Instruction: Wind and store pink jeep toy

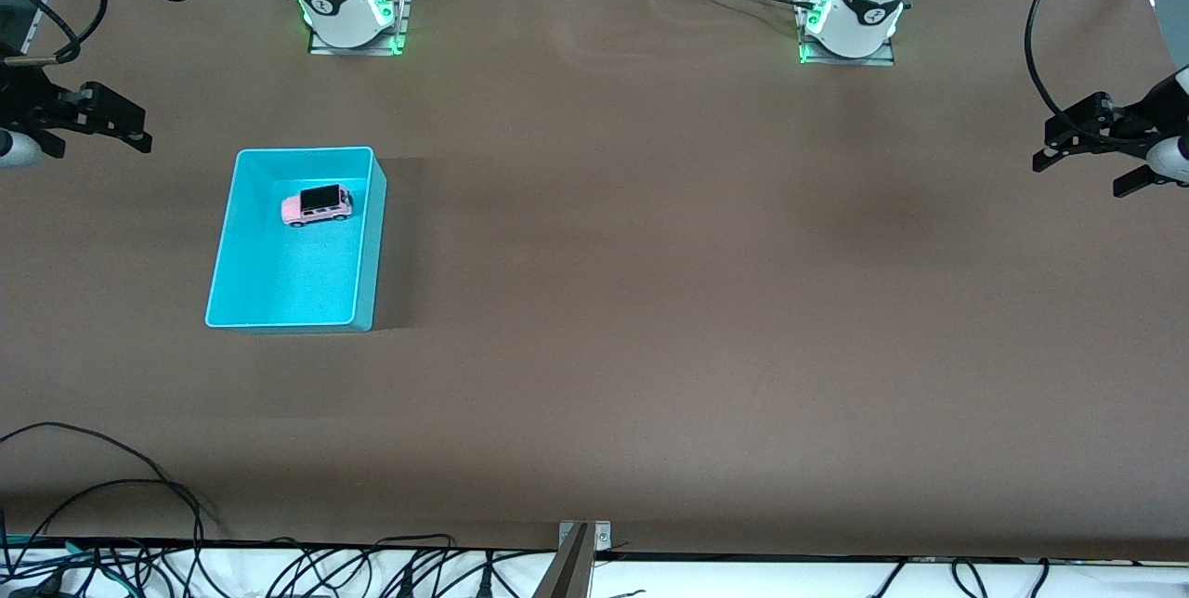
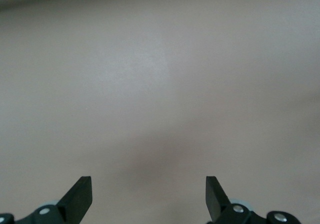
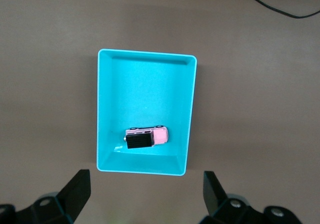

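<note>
The pink jeep toy [image 1: 316, 205] rests inside the cyan bin [image 1: 370, 245], in the part of the bin farther from the front camera. Its black roof faces up. The right wrist view shows the jeep [image 3: 146, 137] and the bin [image 3: 145, 56] from above. My right gripper [image 1: 102, 138] is open and empty, raised over the table at the right arm's end, apart from the bin; its jaws [image 3: 146, 189] stand wide. My left gripper [image 1: 1082, 173] is open and empty over bare table at the left arm's end, and its wrist view [image 2: 149, 194] shows mostly brown table.
The two arm bases [image 1: 348, 4] [image 1: 855, 13] stand at the table edge farthest from the front camera. Black cables [image 1: 139, 496] run along the nearest edge. A metal bracket [image 1: 583, 552] sits mid-edge there. A black cable [image 3: 270, 6] lies near the bin.
</note>
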Controlling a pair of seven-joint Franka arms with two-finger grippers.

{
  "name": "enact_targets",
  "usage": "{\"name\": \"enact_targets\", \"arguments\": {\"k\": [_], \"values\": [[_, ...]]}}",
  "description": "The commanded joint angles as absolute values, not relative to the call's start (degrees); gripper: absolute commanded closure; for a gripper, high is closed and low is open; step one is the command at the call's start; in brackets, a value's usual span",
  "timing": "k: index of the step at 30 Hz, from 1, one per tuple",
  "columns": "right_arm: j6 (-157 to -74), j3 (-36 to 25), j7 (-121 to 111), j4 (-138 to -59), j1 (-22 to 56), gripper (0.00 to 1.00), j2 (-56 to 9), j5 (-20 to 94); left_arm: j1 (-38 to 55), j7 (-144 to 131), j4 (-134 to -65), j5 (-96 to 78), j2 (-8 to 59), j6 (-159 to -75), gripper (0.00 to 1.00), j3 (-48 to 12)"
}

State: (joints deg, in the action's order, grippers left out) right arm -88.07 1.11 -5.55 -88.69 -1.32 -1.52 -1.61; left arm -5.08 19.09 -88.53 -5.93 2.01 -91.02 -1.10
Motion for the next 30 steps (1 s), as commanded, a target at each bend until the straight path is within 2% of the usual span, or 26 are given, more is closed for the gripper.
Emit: {"name": "enact_targets", "arguments": {"k": [1,30], "values": [[-89.2,1.1,-4.9,-88.3,-1.2,0.00,-2.5,-1.5,-4.9,19.4,-87.2,-7.2,2.5,-90.9,0.00,-1.0],[-89.2,1.5,-5.2,-88.3,-1.0,0.00,-3.1,-0.7,-4.9,19.4,-87.2,-7.1,2.5,-90.9,0.00,-1.0]]}}
